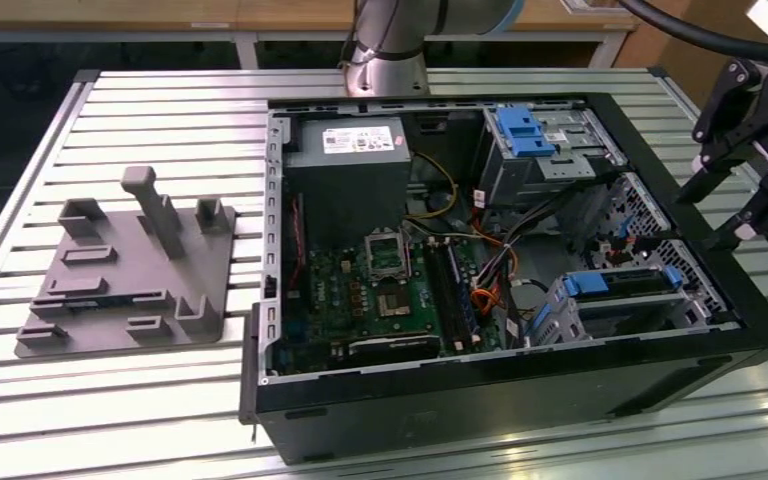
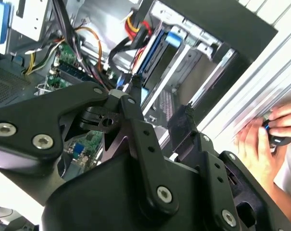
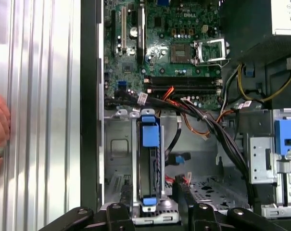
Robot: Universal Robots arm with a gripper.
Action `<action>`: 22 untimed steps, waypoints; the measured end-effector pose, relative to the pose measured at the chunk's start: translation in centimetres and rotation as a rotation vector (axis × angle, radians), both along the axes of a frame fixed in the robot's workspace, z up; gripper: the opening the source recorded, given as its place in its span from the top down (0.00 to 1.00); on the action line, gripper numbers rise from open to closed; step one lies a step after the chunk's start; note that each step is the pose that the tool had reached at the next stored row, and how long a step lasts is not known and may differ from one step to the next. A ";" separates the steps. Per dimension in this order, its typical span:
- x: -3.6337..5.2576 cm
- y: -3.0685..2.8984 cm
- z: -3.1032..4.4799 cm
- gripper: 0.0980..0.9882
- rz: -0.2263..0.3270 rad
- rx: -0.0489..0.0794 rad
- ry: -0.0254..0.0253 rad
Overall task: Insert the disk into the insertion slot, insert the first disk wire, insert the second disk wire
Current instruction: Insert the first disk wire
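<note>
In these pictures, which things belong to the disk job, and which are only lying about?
Belonging to the job:
silver disk in bright blue carrier, sitting in the slot
silver-grey perforated metal insertion slot
black gripper, open, near the case's rim

Lying about:
grey plastic fixture with upright posts
taller metal cage with blue latch
green motherboard
a person's hand

From my seat, the plainest print is the white label (image 1: 361,140) on the power supply (image 1: 341,195) in the exterior view, with rows of dark lettering too fine for me to read. In the first wrist view the motherboard (image 3: 150,53) carries a short white logo (image 3: 185,23) near the processor socket (image 3: 210,52), plus tiny white component markings I cannot make out. A small white tag (image 3: 142,98) sits on a cable there, also unreadable.
</note>
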State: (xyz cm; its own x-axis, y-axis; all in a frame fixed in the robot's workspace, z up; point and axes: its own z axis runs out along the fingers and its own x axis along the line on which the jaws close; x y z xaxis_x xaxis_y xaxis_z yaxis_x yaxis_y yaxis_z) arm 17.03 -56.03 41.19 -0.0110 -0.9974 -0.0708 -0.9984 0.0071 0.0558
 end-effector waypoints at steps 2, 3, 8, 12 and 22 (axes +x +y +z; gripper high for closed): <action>0.48 0.18 -0.12 0.55 0.000 -0.004 0.0002; 0.63 0.38 -0.18 0.55 0.000 -0.010 0.0002; 0.94 1.89 -0.51 0.55 0.000 -0.059 0.0003; 0.97 3.18 -0.64 0.55 0.000 -0.120 0.0002; 0.98 4.33 -1.76 0.55 -0.061 -0.136 0.0018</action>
